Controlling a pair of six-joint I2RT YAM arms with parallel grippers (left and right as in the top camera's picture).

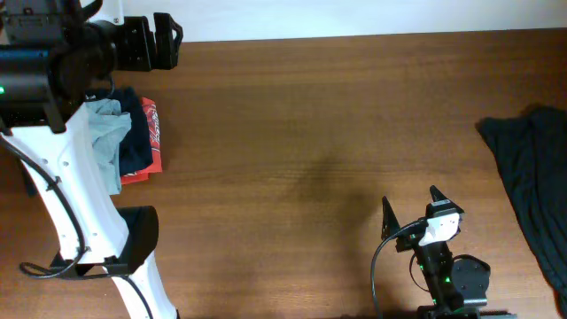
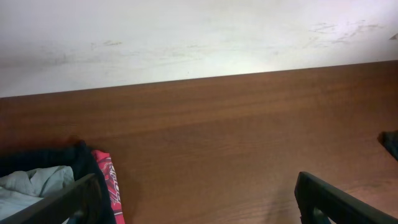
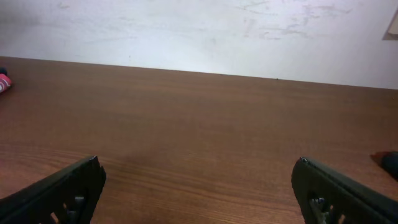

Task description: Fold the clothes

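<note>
I've got L gripper [image 1: 177, 42] and R gripper [image 1: 412, 202] both spread wide, empty; soft wrinkled grey-blue T-shirt [image 1: 104, 133] sits bunched atop folded navy/red garments [image 1: 142, 146], left side of wood-grain table [image 1: 292, 133].

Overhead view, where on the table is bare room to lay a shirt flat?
The middle of the table is bare, between the folded red and navy garments on the left and the dark garment at the right edge. Crowded: the left side, where the pale T-shirt lies on that pile under the left arm, and the near edge by the right gripper.
</note>
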